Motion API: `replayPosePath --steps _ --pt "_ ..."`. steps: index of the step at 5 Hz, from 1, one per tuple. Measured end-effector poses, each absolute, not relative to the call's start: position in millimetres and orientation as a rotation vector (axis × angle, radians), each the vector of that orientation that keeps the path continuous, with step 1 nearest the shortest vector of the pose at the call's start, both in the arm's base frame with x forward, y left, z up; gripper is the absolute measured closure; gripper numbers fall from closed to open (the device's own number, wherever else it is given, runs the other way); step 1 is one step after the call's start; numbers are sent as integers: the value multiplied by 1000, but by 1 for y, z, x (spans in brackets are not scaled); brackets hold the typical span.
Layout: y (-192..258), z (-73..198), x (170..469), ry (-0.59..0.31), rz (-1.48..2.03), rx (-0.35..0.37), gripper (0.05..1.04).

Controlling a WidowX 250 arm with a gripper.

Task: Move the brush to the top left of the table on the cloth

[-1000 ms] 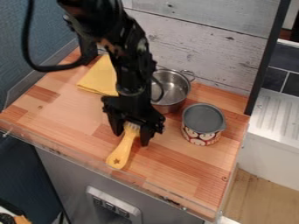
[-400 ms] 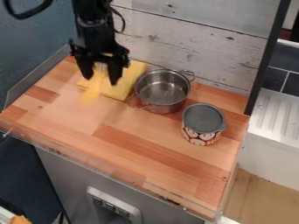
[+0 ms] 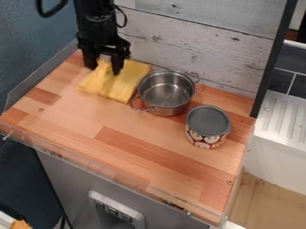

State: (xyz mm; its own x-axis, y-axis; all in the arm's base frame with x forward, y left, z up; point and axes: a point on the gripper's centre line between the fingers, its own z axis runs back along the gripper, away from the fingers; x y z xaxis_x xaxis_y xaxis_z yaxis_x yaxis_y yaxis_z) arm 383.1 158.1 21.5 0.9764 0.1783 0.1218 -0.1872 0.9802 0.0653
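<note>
One brush [image 3: 104, 66] pinched in the tool [image 3: 106, 65], up at the top left of the table [image 3: 149, 150], right over the yellow cloth [image 3: 126, 82], handle kinda blending in so can't tell if it's touching. Metal pot [image 3: 166, 93] sits just beside the cloth, on its right, and a can with a grey top [image 3: 208, 125] stands upright near the pot, further right and closer to the front edge

The wood-block tabletop [image 3: 149, 154] bears a yellow cloth [image 3: 128, 86] at the back left, a metal pot [image 3: 166, 93] beside it — and, farther right, a patterned can [image 3: 208, 127].
</note>
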Motion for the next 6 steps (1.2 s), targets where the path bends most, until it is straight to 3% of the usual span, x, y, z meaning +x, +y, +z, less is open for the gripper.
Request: replayPosePath --steps 1,2,3,5,6 --pt "163 10 391 -91 195 82 255" --pt "164 12 393 -89 197 84 71" --pt "162 9 389 -65 180 99 73" --pt "155 49 383 -96 148 98 83" --pt "152 49 379 -79 129 80 83"
